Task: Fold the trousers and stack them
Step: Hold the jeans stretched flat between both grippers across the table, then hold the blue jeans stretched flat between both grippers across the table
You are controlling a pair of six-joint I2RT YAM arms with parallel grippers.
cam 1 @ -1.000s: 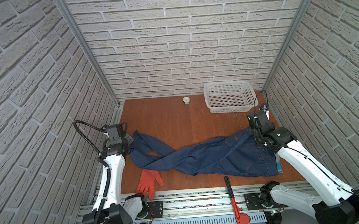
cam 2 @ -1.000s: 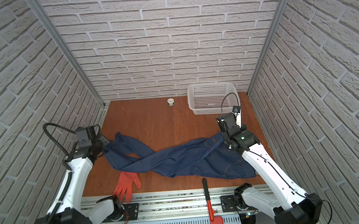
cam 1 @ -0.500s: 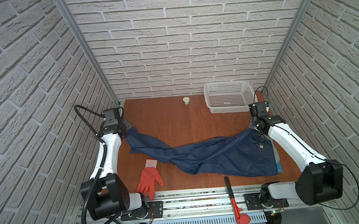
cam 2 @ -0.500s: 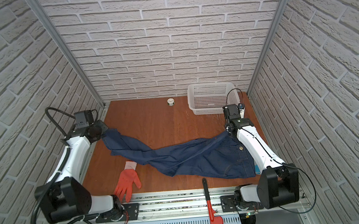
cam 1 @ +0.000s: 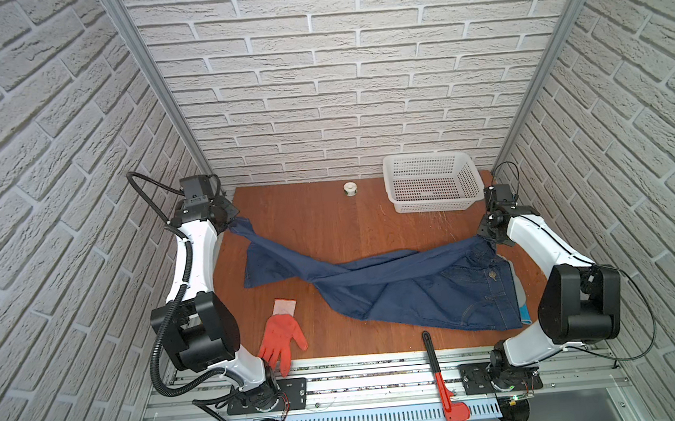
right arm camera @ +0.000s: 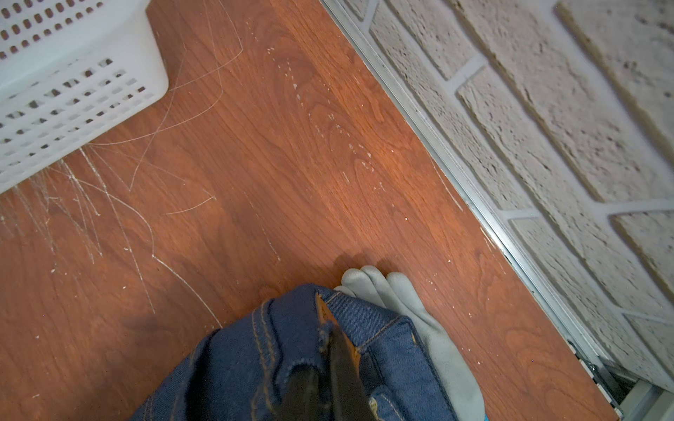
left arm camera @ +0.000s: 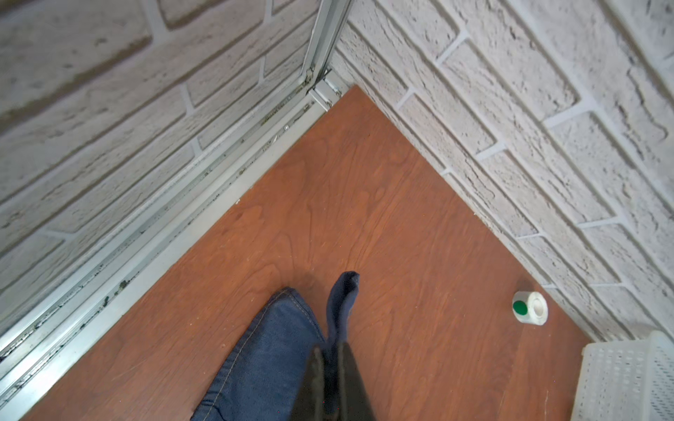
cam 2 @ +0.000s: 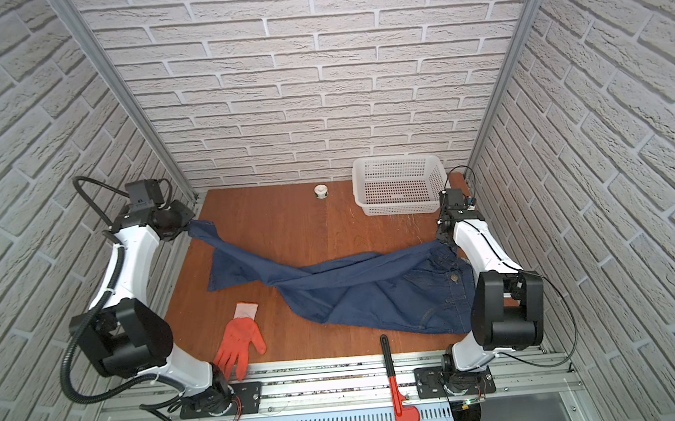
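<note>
The trousers [cam 1: 409, 284] [cam 2: 376, 289], dark blue jeans, hang stretched across the wooden table in both top views, sagging in the middle onto the board. My left gripper [cam 1: 232, 225] [cam 2: 187, 226] [left arm camera: 331, 355] is shut on a leg hem [left arm camera: 343, 302] at the far left. My right gripper [cam 1: 487, 236] [cam 2: 443, 239] [right arm camera: 328, 350] is shut on the waistband [right arm camera: 291, 328] at the right. The metal waist button [cam 1: 491, 275] faces up. One leg end [cam 1: 268, 267] lies flat on the table.
An orange glove [cam 1: 281, 338] lies at the front left. A grey-and-blue glove [right arm camera: 412, 313] lies under the waist. A white basket [cam 1: 429, 187] and a tape roll [cam 1: 350, 188] stand at the back. A red wrench [cam 1: 442, 381] lies on the front rail.
The left gripper has moved back and up with the jeans, and the right one has come down. The crossed legs at the left have opened out, and the hem has risen off the table.
</note>
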